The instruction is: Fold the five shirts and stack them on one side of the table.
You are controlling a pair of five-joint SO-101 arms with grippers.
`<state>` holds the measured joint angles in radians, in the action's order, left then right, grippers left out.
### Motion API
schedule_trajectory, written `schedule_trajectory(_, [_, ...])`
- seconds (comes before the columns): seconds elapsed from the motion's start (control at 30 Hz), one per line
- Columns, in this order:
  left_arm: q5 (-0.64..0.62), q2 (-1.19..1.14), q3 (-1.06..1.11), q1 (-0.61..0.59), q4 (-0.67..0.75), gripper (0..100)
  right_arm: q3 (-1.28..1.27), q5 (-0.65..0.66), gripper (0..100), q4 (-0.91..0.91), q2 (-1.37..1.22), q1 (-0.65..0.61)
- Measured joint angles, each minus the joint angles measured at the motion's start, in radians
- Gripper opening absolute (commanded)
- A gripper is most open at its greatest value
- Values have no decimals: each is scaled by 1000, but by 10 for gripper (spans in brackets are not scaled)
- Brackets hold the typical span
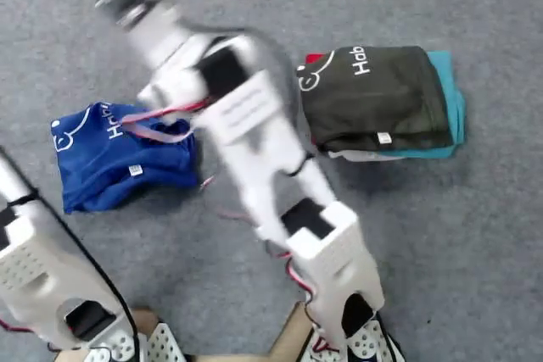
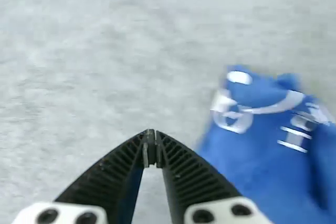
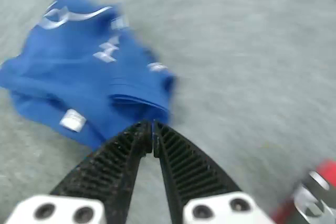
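1. The blue shirt (image 1: 119,154) is royal blue with white lettering and a small white label.
2. The stack's top shirt (image 1: 373,95) is dark olive-grey with white print.
3. Beneath it lie a teal shirt (image 1: 454,99) and a red shirt (image 1: 314,58).
4. The table (image 1: 475,252) is mottled grey.

Both arms (image 1: 263,158) are white plastic with black motor blocks, thin red wires (image 1: 161,113), and black ribbed fingers (image 2: 184,171) on screwed white mounts (image 2: 58,214).

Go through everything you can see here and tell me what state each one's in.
Blue fabric shirt: folded loosely, lying apart from the stack.
Dark olive fabric shirt: folded, topping the stack.
Teal shirt: folded, lower in that stack.
Left claw: shut, empty.
Right claw: shut.
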<state>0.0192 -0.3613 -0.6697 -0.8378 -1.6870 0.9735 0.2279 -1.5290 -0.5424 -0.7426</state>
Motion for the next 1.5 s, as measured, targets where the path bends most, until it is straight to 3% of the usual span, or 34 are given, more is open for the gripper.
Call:
schedule_trajectory(0.13, [101, 0, 146, -147, 143, 29, -107, -80, 15, 152, -94, -101])
schedule_trajectory(0.27, [173, -2, 273, -218, 239, 29, -126, -157, 15, 298, -245, -144])
schedule_trajectory(0.6, [287, -2, 339, -419, 468, 29, -11, -167, 15, 341, -519, -117])
schedule_trajectory(1.1, [420, -2, 341, -463, 491, 29, 420, -170, 15, 381, -764, 157])
schedule_trajectory(1.33, [428, -2, 344, -445, 493, 29, 637, -169, 15, 267, -773, 146])
schedule_trajectory(1.5, [427, -2, 371, -307, 459, 29, 654, -169, 15, 138, -772, 89])
